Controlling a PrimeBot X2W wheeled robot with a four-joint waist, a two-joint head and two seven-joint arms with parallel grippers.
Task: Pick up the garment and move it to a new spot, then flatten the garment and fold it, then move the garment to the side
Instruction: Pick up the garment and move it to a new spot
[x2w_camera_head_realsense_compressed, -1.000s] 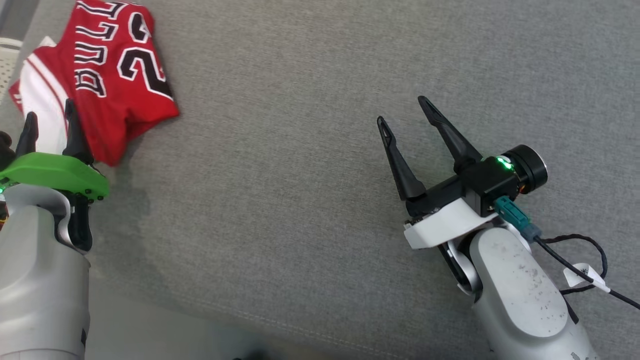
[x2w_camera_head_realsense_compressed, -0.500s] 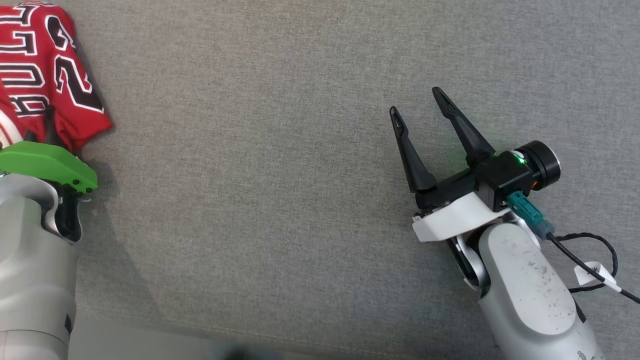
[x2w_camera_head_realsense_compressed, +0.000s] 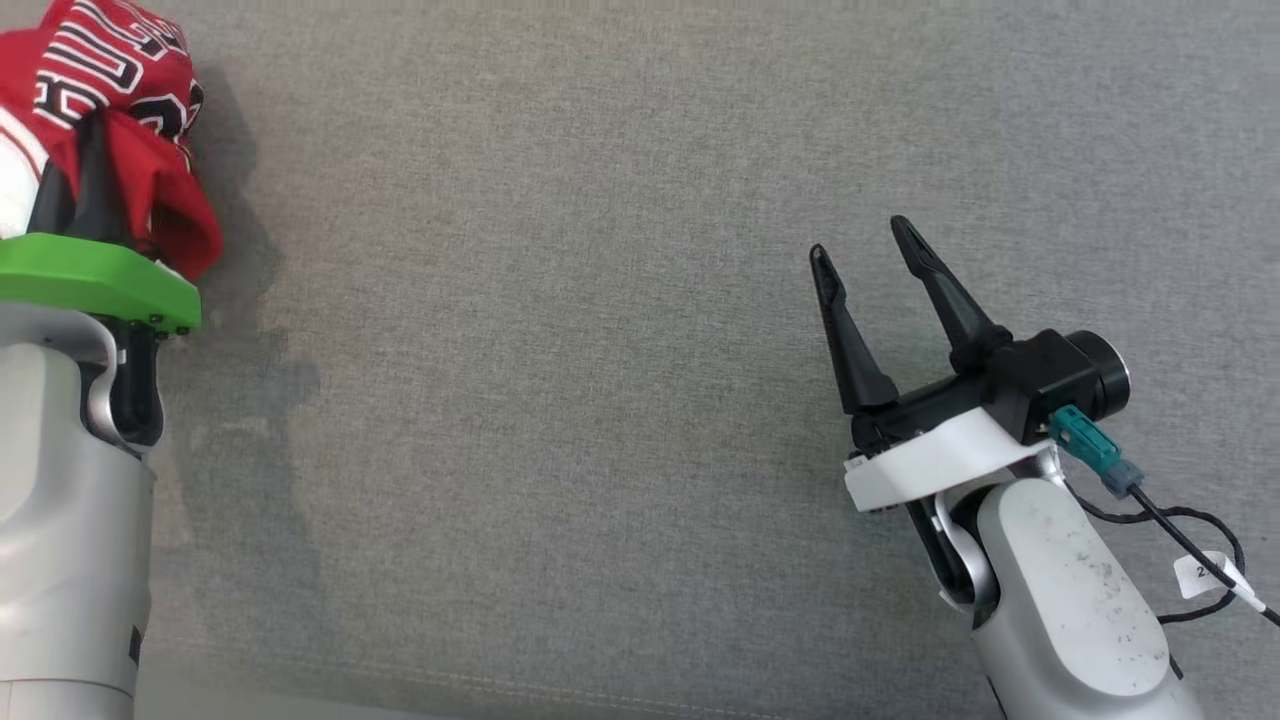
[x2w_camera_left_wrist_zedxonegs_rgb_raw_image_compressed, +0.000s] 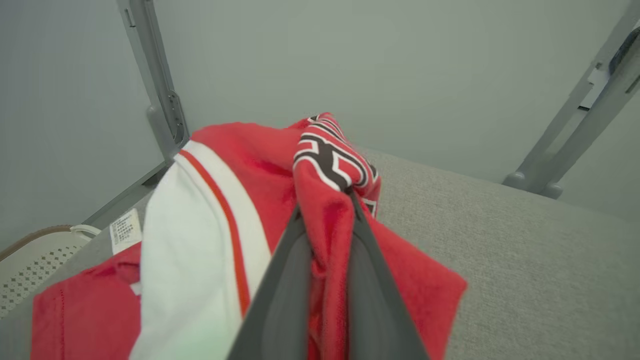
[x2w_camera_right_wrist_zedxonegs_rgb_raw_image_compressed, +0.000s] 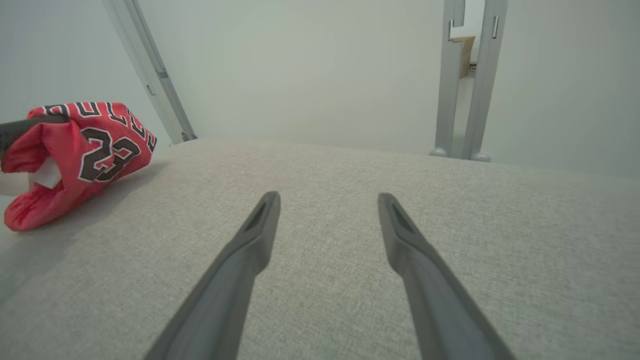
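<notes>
- Left gripper (x2w_camera_left_wrist_zedxonegs_rgb_raw_image_compressed: 325, 215), at the far left edge of the grey upholstered surface (x2w_camera_head_realsense_compressed: 640, 400): fingers (x2w_camera_left_wrist_zedxonegs_rgb_raw_image_compressed: 280, 300) drawn together on a ridge of the red number-23 jersey (x2w_camera_left_wrist_zedxonegs_rgb_raw_image_compressed: 235, 165), cloth pinched between them.
- Gripped at a raised fold rather than a flat edge, probably to gather several layers in one pinch and carry the whole garment.
- Jersey bunched and hanging from that pinch, white side panel outward. Lowest folds seemingly touching the surface in the right wrist view, so judged barely clear of it.
- Right gripper (x2w_camera_head_realsense_compressed: 860, 240), well apart on the right: fingers spread, holding nothing, held over bare fabric, likely kept free for the flattening to follow.
- Step in hand, as judged: pick-up for the move to a new spot. Flattening, folding and setting aside not yet done.
- Wide bare stretch between the two grippers, a plausible place to set the garment down.
</notes>
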